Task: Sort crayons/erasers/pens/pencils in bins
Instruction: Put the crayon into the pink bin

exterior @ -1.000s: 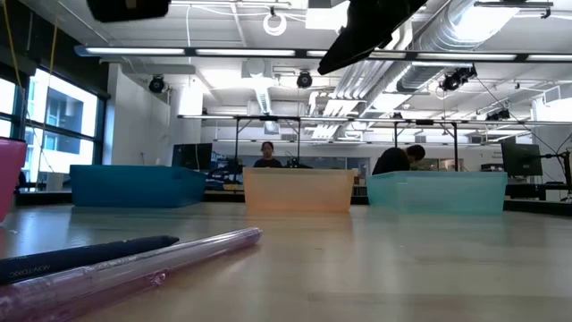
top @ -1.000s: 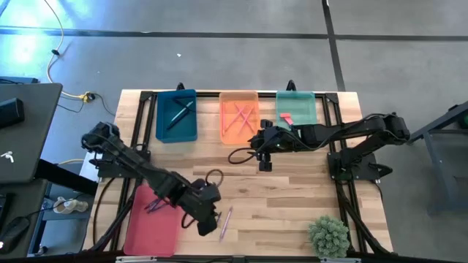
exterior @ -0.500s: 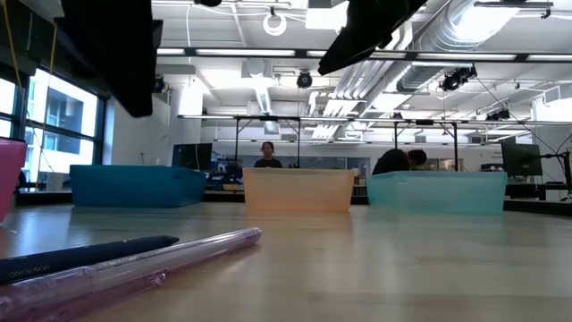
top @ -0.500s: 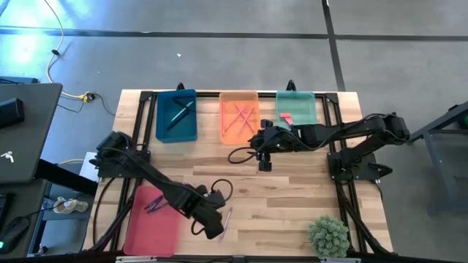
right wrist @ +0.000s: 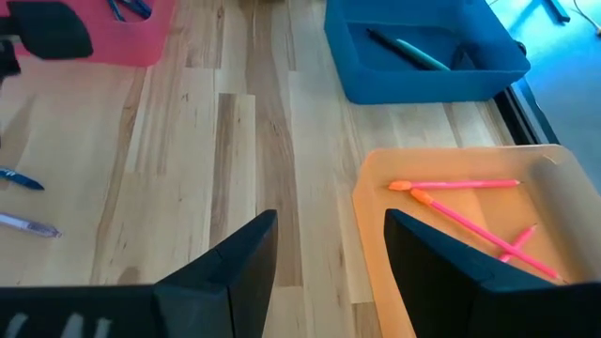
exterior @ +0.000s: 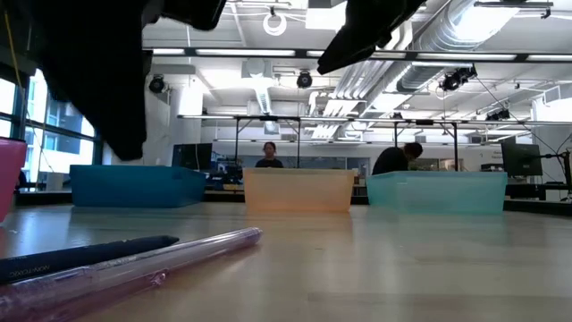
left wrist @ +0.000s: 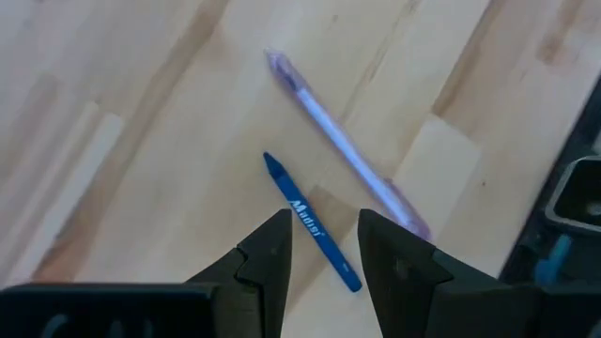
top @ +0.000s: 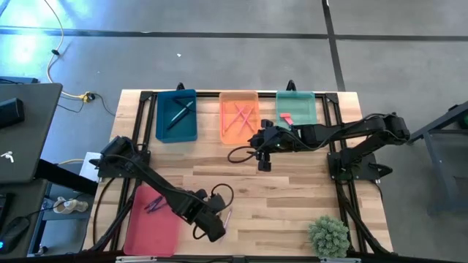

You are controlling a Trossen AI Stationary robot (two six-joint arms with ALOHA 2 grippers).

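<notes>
My left tool (left wrist: 322, 242) hangs parted right over the blue crayon (left wrist: 310, 222) on the desk (left wrist: 122, 141); the crayon runs lengthwise through the gap. Right tool (right wrist: 329, 246), parted, waits by the orange bin (right wrist: 451, 282).

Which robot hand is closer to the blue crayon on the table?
The left. The left gripper hangs right over the blue crayon, fingers open either side. The right gripper waits far off by the orange bin.

Pale wood table (top: 292, 197), smooth planks, slight sheen. Translucent plastic bins (right wrist: 451, 225), smooth and a little glossy. Clear glossy plastic pen (left wrist: 343, 155) beside a blue crayon (left wrist: 310, 221). Matt black gripper fingers (left wrist: 268, 258). Grey matt floor (top: 219, 58).
</notes>
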